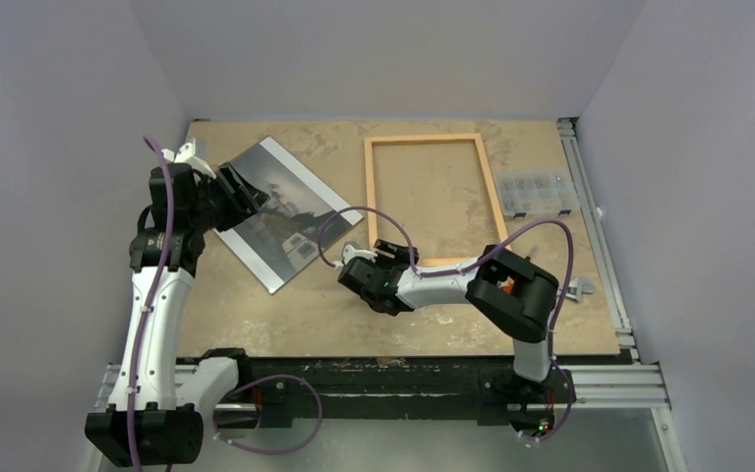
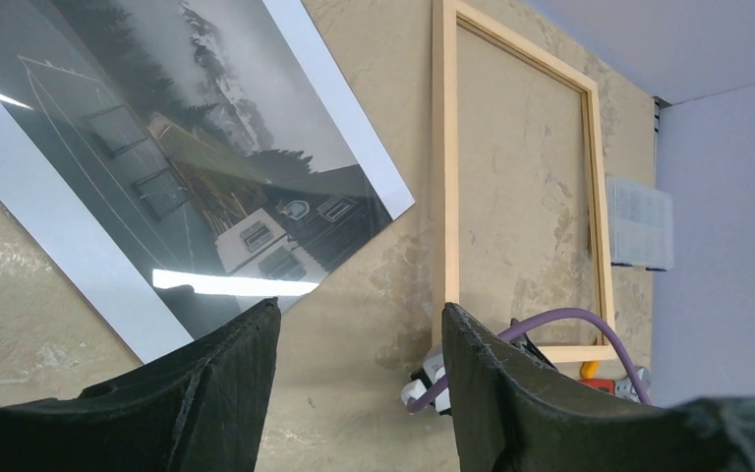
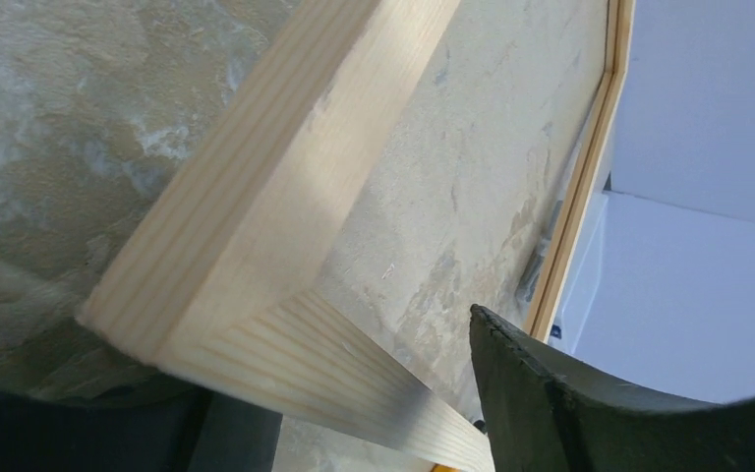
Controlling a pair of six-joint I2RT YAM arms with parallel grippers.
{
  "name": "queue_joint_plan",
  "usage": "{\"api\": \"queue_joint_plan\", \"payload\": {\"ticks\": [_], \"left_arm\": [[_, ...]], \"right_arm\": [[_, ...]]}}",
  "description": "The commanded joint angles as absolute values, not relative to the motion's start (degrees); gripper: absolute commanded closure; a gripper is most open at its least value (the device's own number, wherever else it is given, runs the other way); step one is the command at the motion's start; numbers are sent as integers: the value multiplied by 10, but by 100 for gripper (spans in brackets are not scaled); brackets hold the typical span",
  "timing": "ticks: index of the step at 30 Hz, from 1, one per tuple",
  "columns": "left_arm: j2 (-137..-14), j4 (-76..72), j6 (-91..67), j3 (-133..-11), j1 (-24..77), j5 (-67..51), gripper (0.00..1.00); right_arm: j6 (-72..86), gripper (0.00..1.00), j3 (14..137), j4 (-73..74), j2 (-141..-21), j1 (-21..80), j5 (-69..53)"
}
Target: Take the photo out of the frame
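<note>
The photo (image 1: pixel 277 211) is already out of the frame (image 1: pixel 369 197), so the main work of the task looks done. As I judge it, little is left beyond drawing both arms clear. The tan counter (image 1: pixel 305 320) carries everything. The empty light-wood frame lies flat at the far middle, and bare counter shows through its opening. The black-and-white photo, a mountain house scene with white bands on two opposite edges, lies flat to the left of the frame. It is turned at an angle, with its nearest corner close to the frame's left rail but not touching it. The left arm (image 1: pixel 157 295) reaches to the photo's left edge. The left jaws stand open over the photo and hold nothing; in the wrist view one finger covers the photo's near edge and the other overlaps the frame's near left corner. The right arm (image 1: pixel 442 285) lies across the near middle, with the right jaws at the frame's near left corner. They are parted, with that corner between them. A gap shows between one finger and the rail, so they do not seem to grip it. A small clear parts box (image 1: pixel 536 192) sits just right of the frame.
</note>
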State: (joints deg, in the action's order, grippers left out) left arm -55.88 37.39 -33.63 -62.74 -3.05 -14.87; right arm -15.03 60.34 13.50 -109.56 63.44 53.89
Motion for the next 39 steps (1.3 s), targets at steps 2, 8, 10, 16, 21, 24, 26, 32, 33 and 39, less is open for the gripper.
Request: {"api": "queue_joint_plan", "payload": {"ticks": [2,8,10,16,21,24,26,32,33,39], "left_arm": [[-561,355,-336,-628,-36,-162,41],[-563,354,-336,-628,-36,-164,41],[-564,353,-336,-628,-36,-166,41],[-569,354,-335,-628,-35,-168,41],[-582,353,-334,-628,-36,-182,41],[-591,349,-336,-628,-36,-193,41],[-596,349,-336,-626,-36,-196,41],[-619,349,-334,-624,-36,-196,41],[-623,349,-334,-625,-36,-197,41],[-644,352,-332,-628,-36,-206,41]], "right_arm": [[-117,31,591,137,-1058,635,483],[-80,2,593,191,-1013,635,426],[-67,1,593,207,-997,636,411],[-27,1,592,256,-945,635,377],[16,1,572,226,-888,630,315],[65,1,554,149,-855,611,260],[118,1,559,105,-853,597,247],[226,1,665,114,-952,529,189],[238,1,690,133,-977,514,175],[224,1,782,159,-1067,489,184]]}}
